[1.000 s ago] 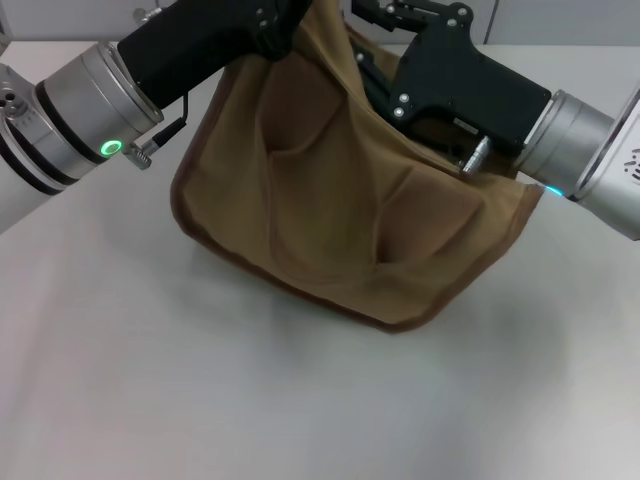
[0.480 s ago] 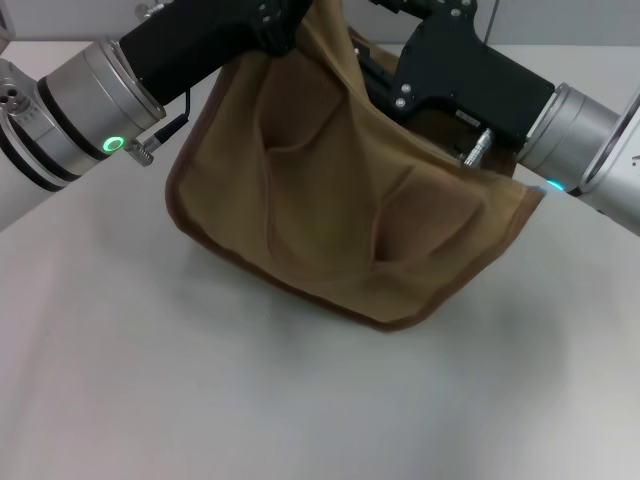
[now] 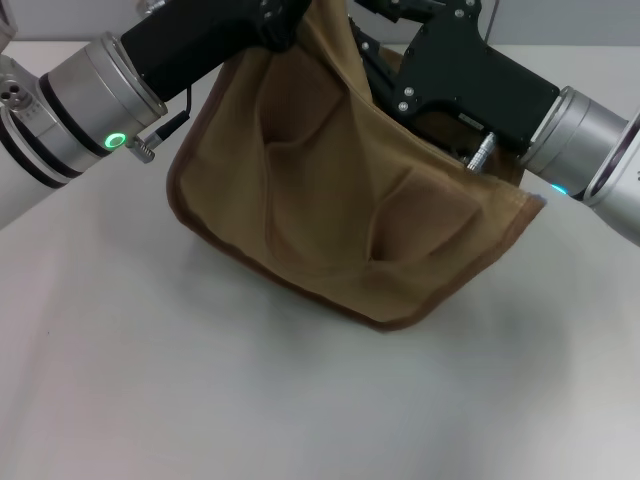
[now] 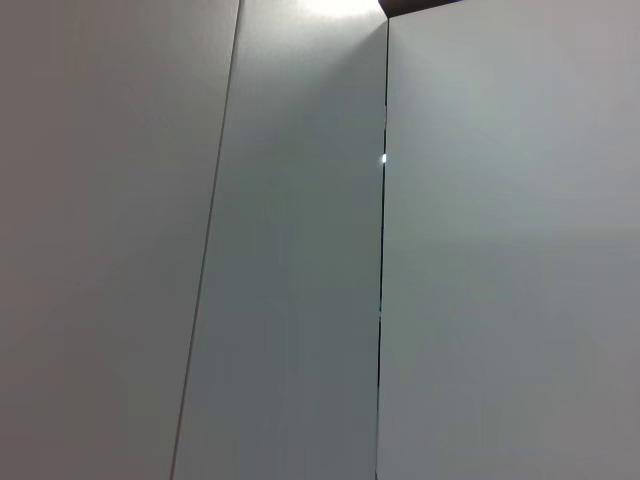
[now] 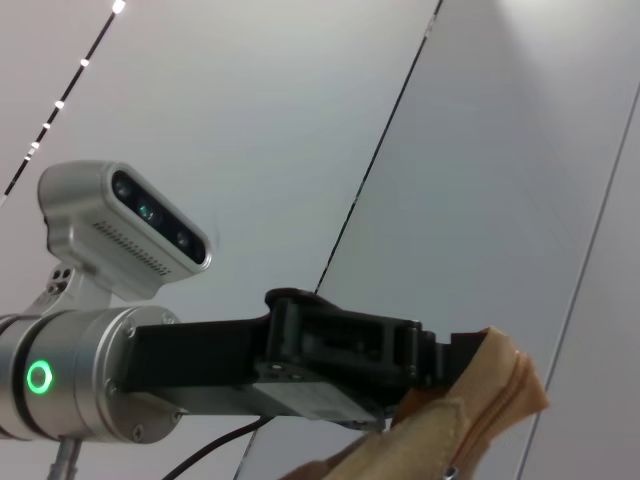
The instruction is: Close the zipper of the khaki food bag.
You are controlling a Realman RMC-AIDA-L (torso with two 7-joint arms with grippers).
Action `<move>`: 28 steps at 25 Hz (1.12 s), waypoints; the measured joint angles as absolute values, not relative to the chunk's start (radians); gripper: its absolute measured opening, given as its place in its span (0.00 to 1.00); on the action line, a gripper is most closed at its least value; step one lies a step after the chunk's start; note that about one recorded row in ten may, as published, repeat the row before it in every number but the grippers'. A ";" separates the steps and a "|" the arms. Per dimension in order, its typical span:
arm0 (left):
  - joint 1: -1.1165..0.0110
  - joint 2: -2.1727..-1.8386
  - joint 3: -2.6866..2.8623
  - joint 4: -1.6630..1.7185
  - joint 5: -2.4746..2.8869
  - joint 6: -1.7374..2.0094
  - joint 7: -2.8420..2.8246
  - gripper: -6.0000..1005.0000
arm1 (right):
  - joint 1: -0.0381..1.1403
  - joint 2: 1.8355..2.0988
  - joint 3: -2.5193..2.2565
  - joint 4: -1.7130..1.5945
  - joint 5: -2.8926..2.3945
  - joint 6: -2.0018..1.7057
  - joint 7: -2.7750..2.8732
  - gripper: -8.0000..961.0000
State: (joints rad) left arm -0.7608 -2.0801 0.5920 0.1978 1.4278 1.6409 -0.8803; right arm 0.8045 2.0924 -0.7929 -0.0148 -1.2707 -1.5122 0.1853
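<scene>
The khaki food bag (image 3: 330, 200) is held up tilted over the table, its face with two soft pockets (image 3: 300, 150) turned toward me. My left gripper (image 3: 285, 22) is shut on the bag's top corner. The right wrist view shows it (image 5: 430, 360) clamped on the tan fabric (image 5: 485, 395). My right gripper (image 3: 390, 12) is behind the bag's top edge, at the upper border of the head view, with its fingers cut off. The zipper and its pull are hidden behind the bag's face.
The bag's lower edge hangs above the white table (image 3: 200, 380). The left wrist view shows only plain wall panels (image 4: 300, 250). Both forearms cross the far side of the table.
My right arm has edged slightly up and away along the bag's top. The bag's left side has shifted a little to the left. My left gripper keeps its hold.
</scene>
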 joint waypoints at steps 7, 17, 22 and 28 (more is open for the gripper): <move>-0.764 -2.080 0.592 0.198 1.428 1.637 -0.880 0.02 | 0.810 2.092 -0.795 -0.014 -1.273 -1.505 0.178 0.33; -0.761 -2.080 0.592 0.198 1.428 1.637 -0.881 0.02 | 0.804 2.092 -0.788 -0.012 -1.271 -1.485 0.178 0.01; -0.740 -2.080 0.592 0.198 1.410 1.639 -0.881 0.02 | 0.783 2.092 -0.783 -0.018 -1.267 -1.486 0.184 0.01; -0.692 -2.079 0.592 0.206 1.371 1.637 -0.881 0.02 | 0.746 2.092 -0.783 -0.029 -1.266 -1.499 0.186 0.01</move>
